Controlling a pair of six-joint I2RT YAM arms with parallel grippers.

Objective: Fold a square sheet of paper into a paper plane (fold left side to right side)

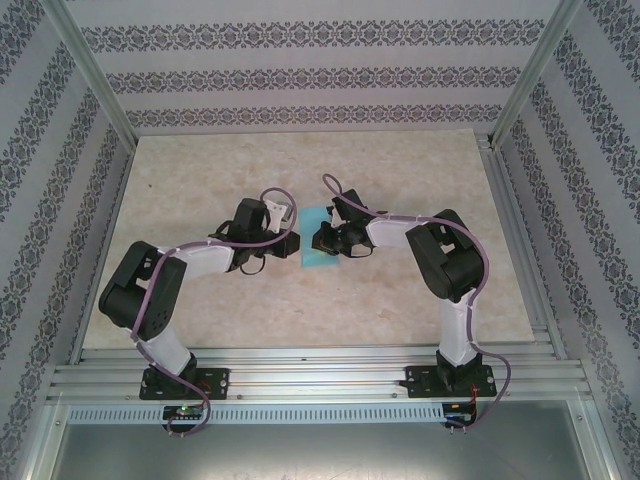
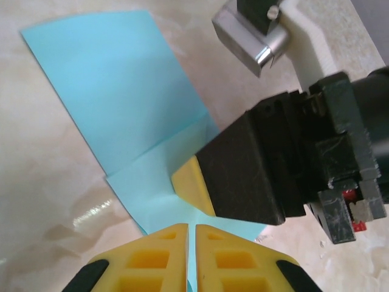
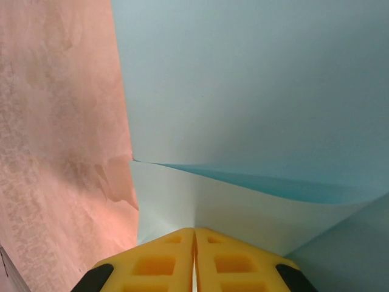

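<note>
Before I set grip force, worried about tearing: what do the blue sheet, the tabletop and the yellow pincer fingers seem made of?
Blue sheet: thin matte paper, going by its sharp crease and lifted flap. Tabletop: glossy marble-patterned surface, stone or laminate, I cannot tell; glare shows. Left pincer fingers: yellow moulded plastic or rubber, matte, with recessed pockets.

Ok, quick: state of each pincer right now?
Left pincer: slightly open, tips over the sheet of paper; grip cannot be told.
Right pincer: closed, tips at the sheet; grip cannot be told.
</note>
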